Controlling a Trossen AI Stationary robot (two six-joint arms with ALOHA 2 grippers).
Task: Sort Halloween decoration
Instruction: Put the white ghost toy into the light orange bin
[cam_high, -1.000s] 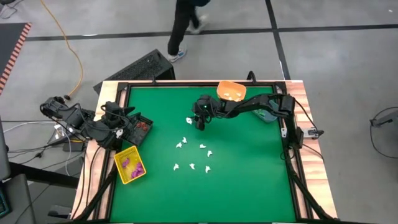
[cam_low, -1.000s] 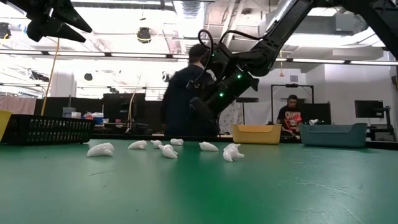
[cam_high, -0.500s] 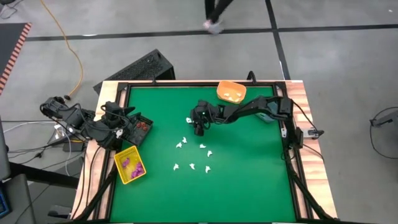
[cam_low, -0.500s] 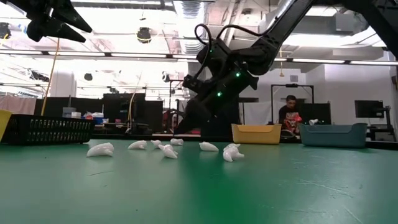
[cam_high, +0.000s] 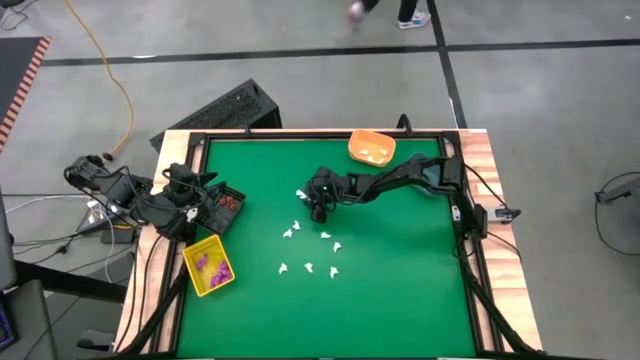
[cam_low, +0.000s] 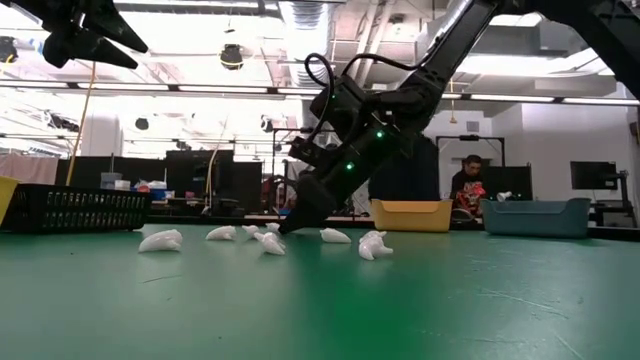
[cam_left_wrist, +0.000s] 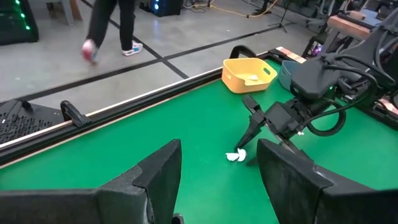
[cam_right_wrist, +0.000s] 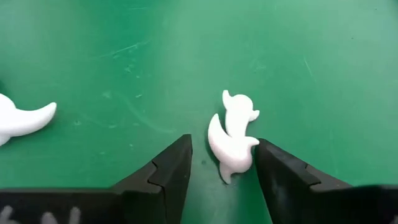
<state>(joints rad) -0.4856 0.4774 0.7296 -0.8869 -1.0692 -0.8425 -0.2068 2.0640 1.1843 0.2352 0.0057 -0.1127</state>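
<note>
Small white ghost trinkets (cam_high: 310, 240) lie scattered mid-table; purple ones (cam_high: 208, 265) fill the yellow bin (cam_high: 192, 258).

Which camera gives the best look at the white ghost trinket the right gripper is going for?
The right wrist view: the white ghost trinket shows up close, with another one, between the open right gripper fingers, against one of them. The high view shows only a white speck; the left wrist view shows it small; in the low view the arm hides it.
</note>
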